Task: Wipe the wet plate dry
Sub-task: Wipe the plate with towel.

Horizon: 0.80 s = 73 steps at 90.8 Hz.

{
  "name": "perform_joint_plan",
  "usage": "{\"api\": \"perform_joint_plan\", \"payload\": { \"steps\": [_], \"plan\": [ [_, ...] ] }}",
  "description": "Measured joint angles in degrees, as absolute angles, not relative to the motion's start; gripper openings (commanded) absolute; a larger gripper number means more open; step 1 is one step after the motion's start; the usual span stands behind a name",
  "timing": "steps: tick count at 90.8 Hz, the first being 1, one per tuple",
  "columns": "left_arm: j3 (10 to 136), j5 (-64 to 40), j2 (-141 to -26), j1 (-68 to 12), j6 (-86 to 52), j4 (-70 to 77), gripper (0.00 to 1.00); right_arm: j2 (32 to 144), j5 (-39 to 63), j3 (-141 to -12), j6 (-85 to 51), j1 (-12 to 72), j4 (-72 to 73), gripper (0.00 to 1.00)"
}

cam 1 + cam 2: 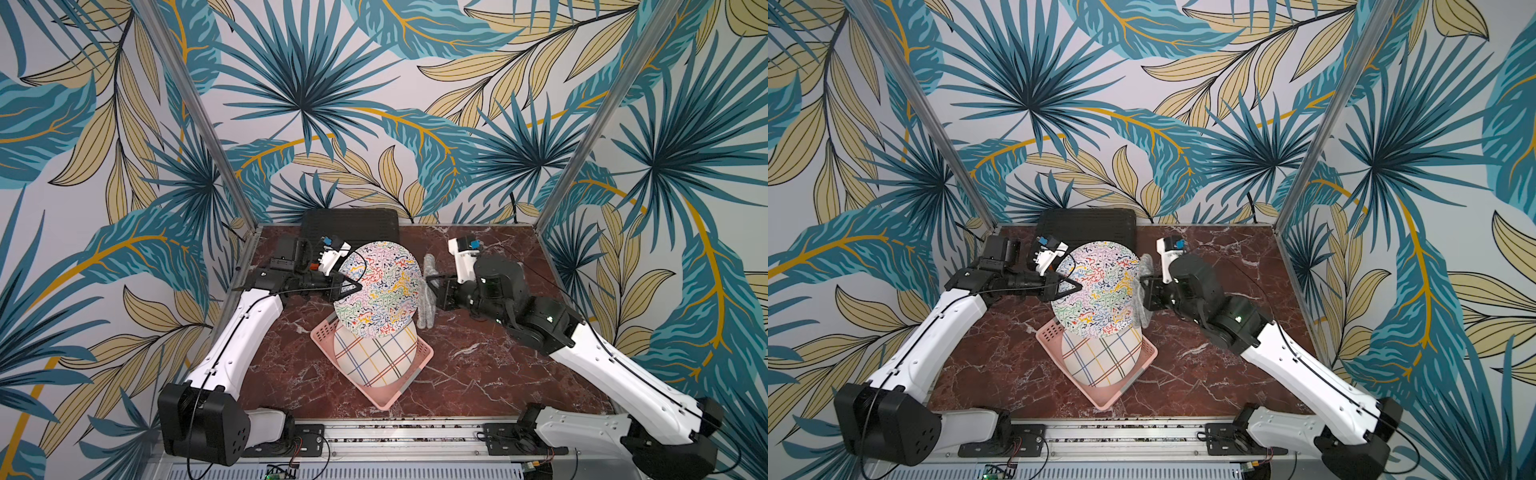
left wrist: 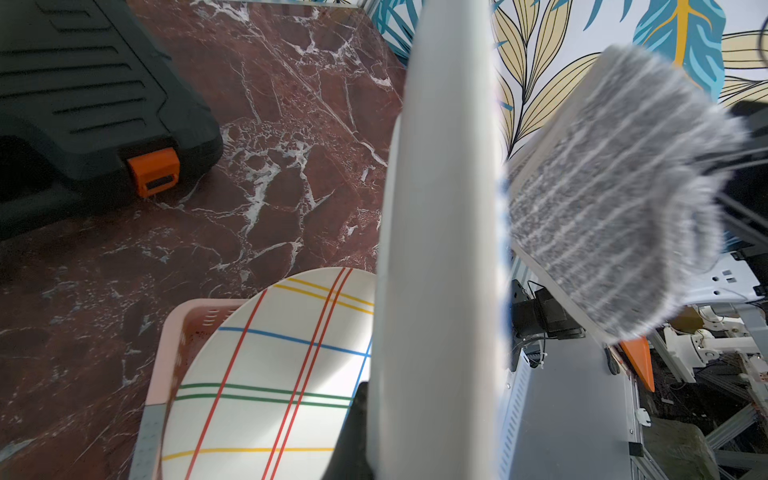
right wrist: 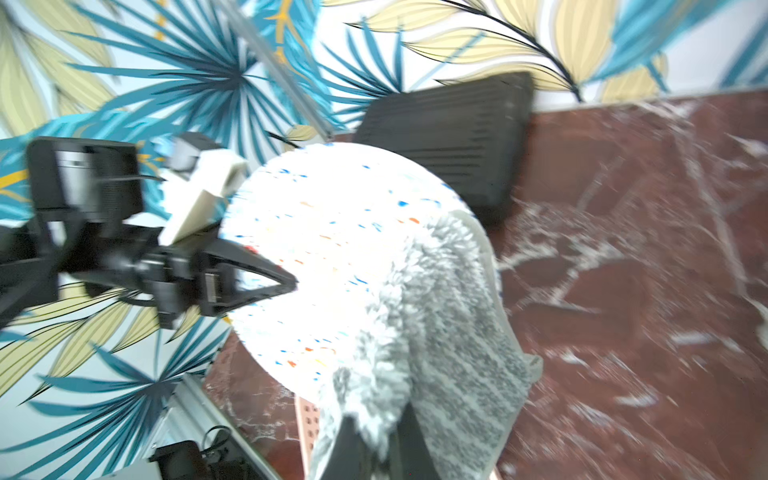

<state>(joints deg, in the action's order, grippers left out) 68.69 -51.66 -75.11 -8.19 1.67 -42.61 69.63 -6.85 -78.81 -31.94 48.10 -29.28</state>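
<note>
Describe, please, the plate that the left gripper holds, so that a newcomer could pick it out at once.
On the red marble table sits a pink basket; above its far end the left gripper holds a plate, tilted up. It bears multicoloured squiggles, whereas the basket's plate has straight crossing stripes.

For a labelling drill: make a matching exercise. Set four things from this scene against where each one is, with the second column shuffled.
Things:
1. squiggle plate
2. plaid plate
3. cloth
4. black case

Places:
a. in the pink basket
b. at the far edge of the table
c. gripped in the right tool
d. held up in the left tool

Pairs: 1-d, 2-a, 3-c, 4-b
</note>
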Motion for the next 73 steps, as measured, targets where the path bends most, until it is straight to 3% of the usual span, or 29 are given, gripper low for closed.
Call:
{"api": "perform_joint_plan", "payload": {
  "steps": [16,36,73],
  "plan": [
    [68.69,-52.80,-75.11,-8.32,2.09,-42.72,0.00,86.52,-8.73,-94.17,-30.15,50.52,-27.90,0.00],
    [68.58,-52.53,-75.46,-8.01,2.13,-44.60,0.00,99.48,-13.04,-98.56,-31.29,50.22,-25.54,0.00],
    [68.58,-53.36,-75.85,-7.84,2.20,-44.77,0.00,92.25,-17.78,-87.44,-33.89,43.55,-23.31,0.00]
  ]
}}
